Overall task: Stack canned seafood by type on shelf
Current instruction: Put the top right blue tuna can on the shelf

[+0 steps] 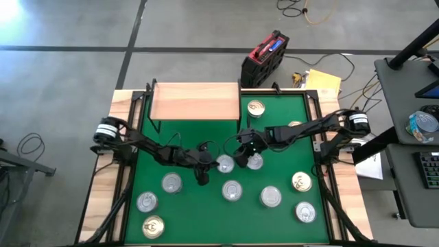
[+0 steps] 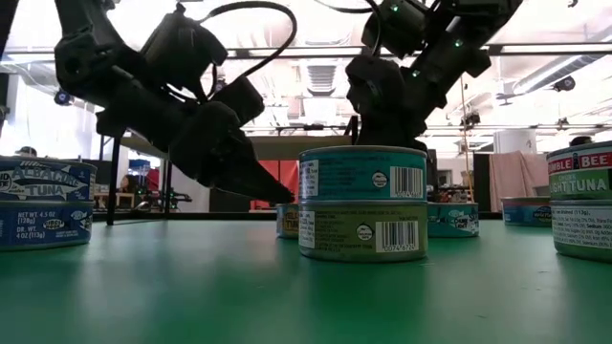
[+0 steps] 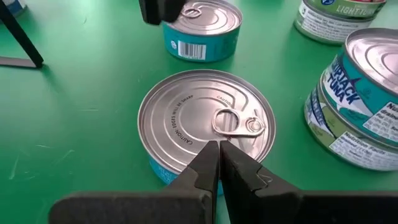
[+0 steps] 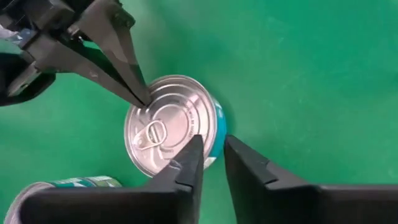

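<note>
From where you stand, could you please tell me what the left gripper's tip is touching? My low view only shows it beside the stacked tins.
Observer: The left gripper is shut, and its tip rests on the silver lid of a single teal tin, near the pull tab.
Operator: Thank you. Where is the right gripper?
Observer: The right gripper is slightly open and sits at that same tin's rim.
Operator: Is anything on the shelf?
Observer: Seen from above, the shelf is bare. A gold-topped tin sits on the mat beside it.
</note>
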Robot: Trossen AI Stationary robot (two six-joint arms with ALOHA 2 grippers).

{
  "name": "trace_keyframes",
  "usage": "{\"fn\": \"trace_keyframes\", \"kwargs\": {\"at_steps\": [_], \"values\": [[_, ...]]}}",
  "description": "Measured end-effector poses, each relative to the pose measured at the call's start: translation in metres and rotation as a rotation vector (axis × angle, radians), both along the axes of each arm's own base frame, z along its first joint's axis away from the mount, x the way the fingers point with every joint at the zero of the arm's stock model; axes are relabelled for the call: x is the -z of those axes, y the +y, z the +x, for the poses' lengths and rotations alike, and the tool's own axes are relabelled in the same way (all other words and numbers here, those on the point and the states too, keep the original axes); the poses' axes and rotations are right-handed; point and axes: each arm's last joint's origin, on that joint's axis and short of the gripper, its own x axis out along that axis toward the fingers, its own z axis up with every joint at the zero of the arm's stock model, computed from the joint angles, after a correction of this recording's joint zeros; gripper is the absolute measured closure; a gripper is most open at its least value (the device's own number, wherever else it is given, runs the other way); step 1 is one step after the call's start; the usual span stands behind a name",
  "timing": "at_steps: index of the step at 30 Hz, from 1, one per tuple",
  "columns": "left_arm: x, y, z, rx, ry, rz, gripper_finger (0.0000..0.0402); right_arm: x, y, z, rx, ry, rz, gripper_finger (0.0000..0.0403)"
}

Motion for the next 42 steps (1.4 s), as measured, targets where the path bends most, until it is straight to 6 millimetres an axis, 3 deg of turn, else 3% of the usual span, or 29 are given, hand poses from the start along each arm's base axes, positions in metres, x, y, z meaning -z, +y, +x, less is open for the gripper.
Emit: {"fn": "trace_keyframes", "kwargs": {"at_steps": [12,20,28,32,36,42], "values": [[0.01,-0.02,-0.009,-0.051,0.039,0.035,0.0401,0.009,-0.002,0.004,-0.013,0.012,0.071,0.02],[0.008,-0.027,-0.01,-0.068,0.006,0.071,0.0401,0.005,-0.001,0.008,-0.037,-0.045,0.097,0.0145],[0.009,-0.028,-0.01,-0.075,0.008,0.059,0.0401,0.005,-0.001,0.008,-0.027,-0.049,0.095,0.0115],[0.009,-0.028,-0.01,-0.074,0.008,0.059,0.0401,0.02,0.002,0.014,-0.02,-0.02,0.112,0.011],[0.009,-0.028,-0.01,-0.074,0.008,0.059,0.0401,0.039,0.004,0.022,-0.042,-0.014,0.155,0.0112],[0.009,-0.028,-0.01,-0.072,0.005,0.057,0.0401,0.042,0.005,0.03,-0.094,-0.087,0.192,0.0134]]}}
